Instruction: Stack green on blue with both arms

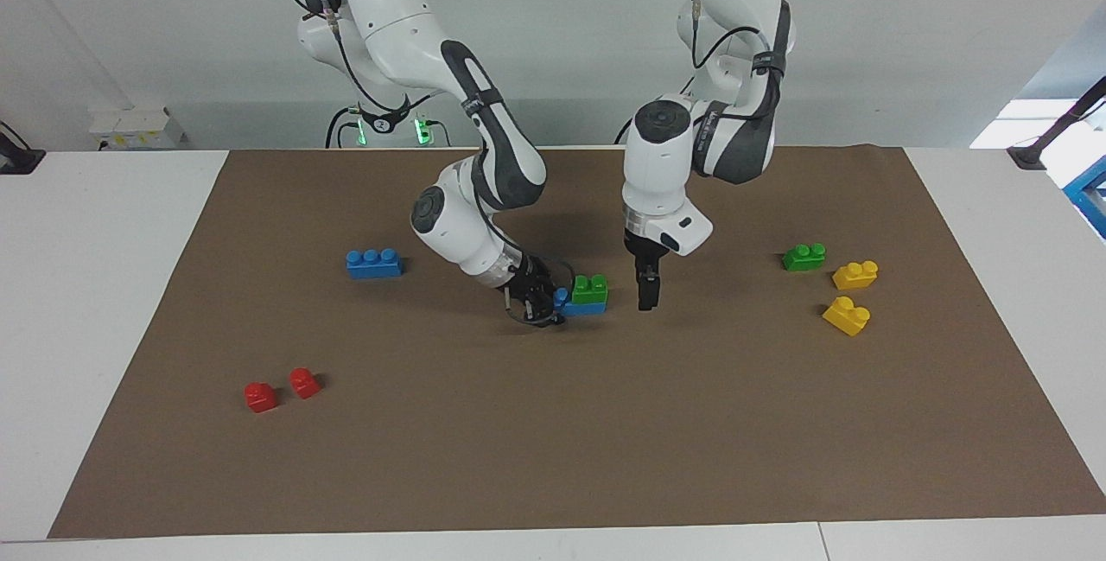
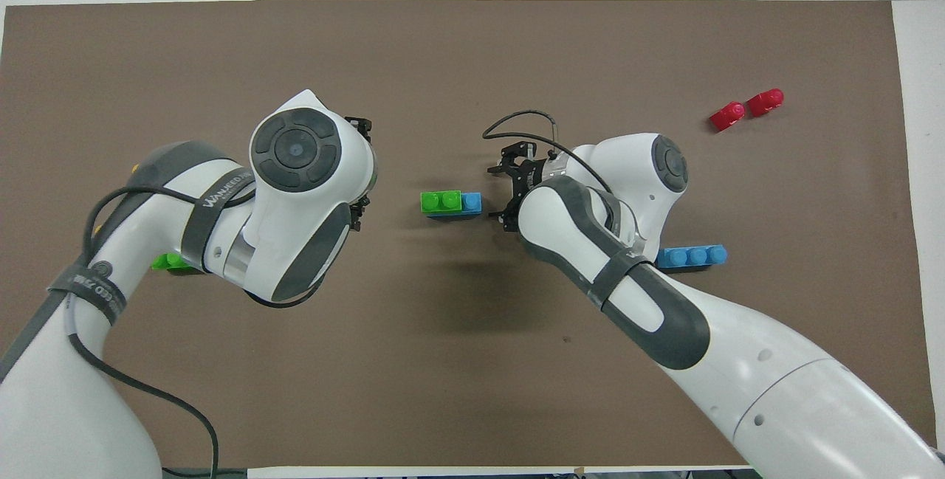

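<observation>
A green brick (image 1: 589, 288) sits on a blue brick (image 1: 584, 309) in the middle of the brown mat, leaving one blue stud bare at the end toward the right arm. The stack also shows in the overhead view, green brick (image 2: 441, 201) on blue brick (image 2: 472, 202). My right gripper (image 1: 548, 305) is low at the mat, open, just off that bare end (image 2: 496, 197). My left gripper (image 1: 646, 295) points straight down above the mat beside the stack's other end, apart from it. A second blue brick (image 1: 373, 263) and a second green brick (image 1: 804, 257) lie apart.
Two yellow bricks (image 1: 854, 274) (image 1: 847, 315) lie beside the second green brick toward the left arm's end. Two red bricks (image 1: 260, 397) (image 1: 304, 382) lie farther from the robots toward the right arm's end. The brown mat (image 1: 553, 457) covers a white table.
</observation>
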You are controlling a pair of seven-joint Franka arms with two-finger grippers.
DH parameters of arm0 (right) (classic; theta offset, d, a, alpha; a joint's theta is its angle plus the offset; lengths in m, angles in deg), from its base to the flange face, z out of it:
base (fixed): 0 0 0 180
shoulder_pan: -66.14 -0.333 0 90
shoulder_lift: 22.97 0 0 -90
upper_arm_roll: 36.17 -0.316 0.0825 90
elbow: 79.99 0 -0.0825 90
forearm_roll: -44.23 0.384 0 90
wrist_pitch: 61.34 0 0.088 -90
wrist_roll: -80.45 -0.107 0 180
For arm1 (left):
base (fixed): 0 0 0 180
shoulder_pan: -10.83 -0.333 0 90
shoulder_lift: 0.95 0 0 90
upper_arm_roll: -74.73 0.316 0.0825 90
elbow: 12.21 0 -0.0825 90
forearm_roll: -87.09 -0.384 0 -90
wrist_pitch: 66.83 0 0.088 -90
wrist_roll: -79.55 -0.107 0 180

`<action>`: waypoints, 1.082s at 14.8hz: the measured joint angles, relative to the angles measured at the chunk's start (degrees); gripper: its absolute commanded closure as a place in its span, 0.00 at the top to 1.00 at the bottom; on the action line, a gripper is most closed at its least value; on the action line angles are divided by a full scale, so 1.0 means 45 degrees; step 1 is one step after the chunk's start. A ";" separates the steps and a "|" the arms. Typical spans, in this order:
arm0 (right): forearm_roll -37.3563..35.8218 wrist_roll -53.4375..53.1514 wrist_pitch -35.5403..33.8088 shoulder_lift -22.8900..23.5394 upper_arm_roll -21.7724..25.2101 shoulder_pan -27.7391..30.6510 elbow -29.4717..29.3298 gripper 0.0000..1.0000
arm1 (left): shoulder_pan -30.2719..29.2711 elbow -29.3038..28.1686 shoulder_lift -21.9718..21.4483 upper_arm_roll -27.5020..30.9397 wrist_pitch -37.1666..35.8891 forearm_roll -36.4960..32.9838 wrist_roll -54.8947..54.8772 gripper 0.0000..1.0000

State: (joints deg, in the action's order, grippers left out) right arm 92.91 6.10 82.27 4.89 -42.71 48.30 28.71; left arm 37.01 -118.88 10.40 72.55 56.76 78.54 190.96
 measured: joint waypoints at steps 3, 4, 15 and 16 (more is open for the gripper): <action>-0.0057 0.1044 -0.1447 -0.0159 0.0132 0.1631 -0.0176 1.00 | -0.0964 0.0015 -0.0605 0.0017 -0.0435 0.0000 -0.1522 1.00; -0.0249 0.1336 -0.1866 -0.0291 0.0157 0.2199 -0.0245 1.00 | -0.1287 0.0033 -0.0777 0.0021 -0.0604 0.0000 -0.2106 1.00; -0.6962 0.9289 -0.6238 -0.2522 0.0199 0.5773 -0.2740 1.00 | -0.5424 0.0611 -0.2905 0.0129 -0.3998 0.1234 -1.5983 1.00; -0.7432 0.9907 -0.6637 -0.2764 0.0197 0.5775 -0.2959 1.00 | -0.5517 0.0745 -0.3072 0.0148 -0.4440 0.1246 -1.7147 1.00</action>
State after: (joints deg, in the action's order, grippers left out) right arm 59.46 50.68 52.40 -7.55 -41.82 74.29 15.39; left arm 12.18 -115.53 -3.42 73.21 36.78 84.15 113.80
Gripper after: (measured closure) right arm 0.000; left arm 0.000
